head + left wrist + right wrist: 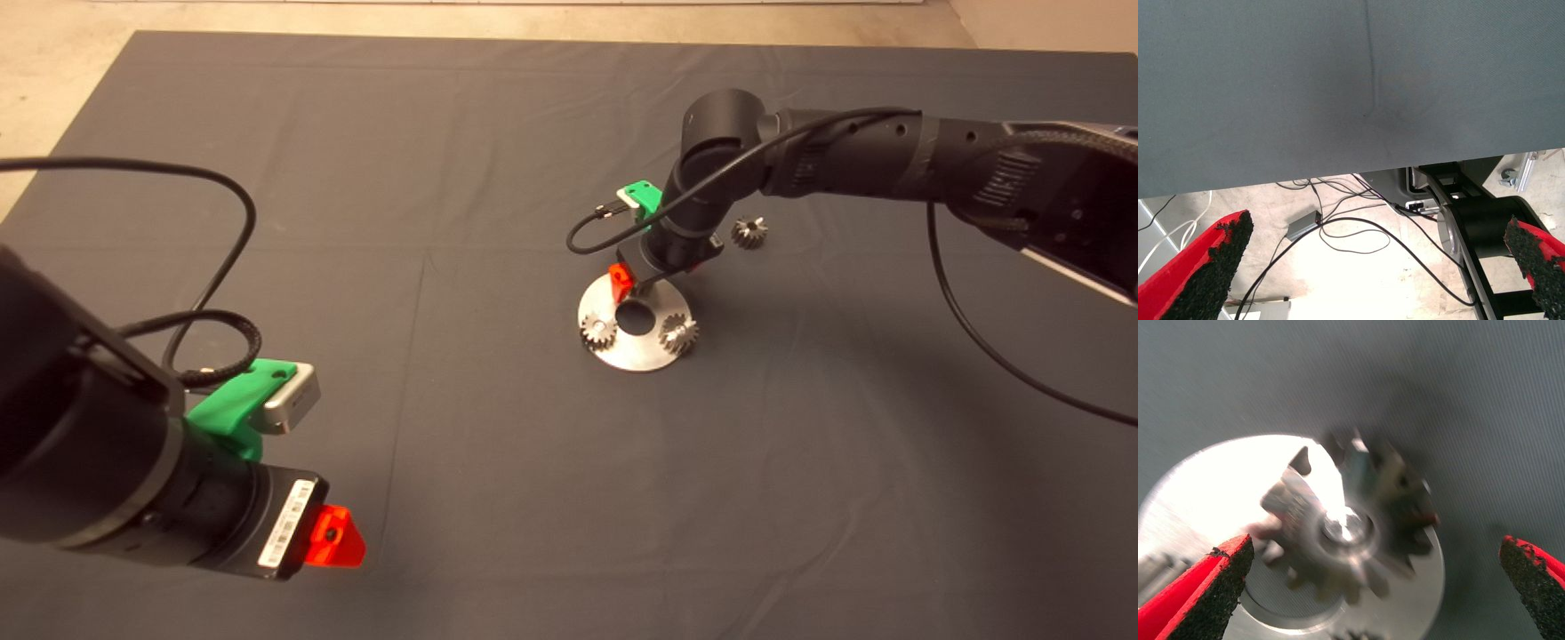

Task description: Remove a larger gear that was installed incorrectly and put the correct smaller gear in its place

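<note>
Item: larger gear (pixel 1351 527) on disc (pixel 642 356); we judge it heavy, rigid, slick; grasp across teeth. Right gripper (pixel 1365 587) spread wide above; left gripper (pixel 1371 267) likewise spread, parked.

Place read as a robotics lab or test workshop, not a home. A counter was draped in a dark mat (pixel 356 178) with fold creases, set on a bare pale concrete floor (pixel 53 62). Below the counter edge, loose black and white cables (pixel 1358 230) trailed over the floor past a small grey box (pixel 1303 225) and a black machine base (pixel 1478 233). Steel gears sat on a round metal plate (pixel 636 354) on the mat.
</note>
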You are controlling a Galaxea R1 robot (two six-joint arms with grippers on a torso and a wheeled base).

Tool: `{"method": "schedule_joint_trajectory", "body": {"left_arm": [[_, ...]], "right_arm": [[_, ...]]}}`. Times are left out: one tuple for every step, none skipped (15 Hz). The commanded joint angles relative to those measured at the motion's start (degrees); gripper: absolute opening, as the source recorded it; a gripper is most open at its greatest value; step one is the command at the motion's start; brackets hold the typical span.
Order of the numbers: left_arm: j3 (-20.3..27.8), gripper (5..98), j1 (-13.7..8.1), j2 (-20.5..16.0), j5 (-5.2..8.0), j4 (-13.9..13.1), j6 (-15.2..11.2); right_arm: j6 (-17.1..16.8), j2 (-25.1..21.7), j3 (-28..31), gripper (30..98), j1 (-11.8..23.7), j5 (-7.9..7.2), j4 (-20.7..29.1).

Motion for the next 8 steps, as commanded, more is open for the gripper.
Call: {"method": "schedule_joint_trajectory", "body": {"left_arm": [[0.9, 97.8, -0.2, 0.0, 0.99, -0.8, -0.3], [0.9, 97.8, -0.2, 0.0, 0.99, -0.8, -0.3], [0.9, 97.8, -0.2, 0.0, 0.99, -0.8, -0.3], [0.9, 97.8, -0.2, 0.0, 0.99, -0.8, -0.3], [0.9, 97.8, -0.2, 0.0, 0.99, -0.8, -0.3], [0.9, 97.8, -0.2, 0.0, 0.94, -0.8, -0.3], [0.9, 97.8, -0.2, 0.0, 0.99, -0.8, -0.3], [0.9, 97.8, -0.2, 0.0, 0.99, -0.8, -0.3]], "right_arm": [[-0.1, 0.1, 0.1, 97.4, 1.4, 2.32, -2.0], [-0.1, -0.1, 0.1, 95.3, 1.5, 2.34, -2.0], [-0.1, 0.0, 0.1, 94.8, 1.5, 2.41, -2.0], [-0.1, 0.2, 0.1, 94.8, 1.5, 2.59, -2.0], [-0.1, 0.2, 0.1, 91.8, 1.5, 2.59, -2.0], [-0.1, 0.2, 0.0, 90.1, 1.5, 2.59, -2.0], [-0.1, 0.2, 0.0, 90.1, 1.5, 2.67, -2.0], [-0.1, 0.2, 0.0, 90.1, 1.5, 2.59, -2.0]]}}
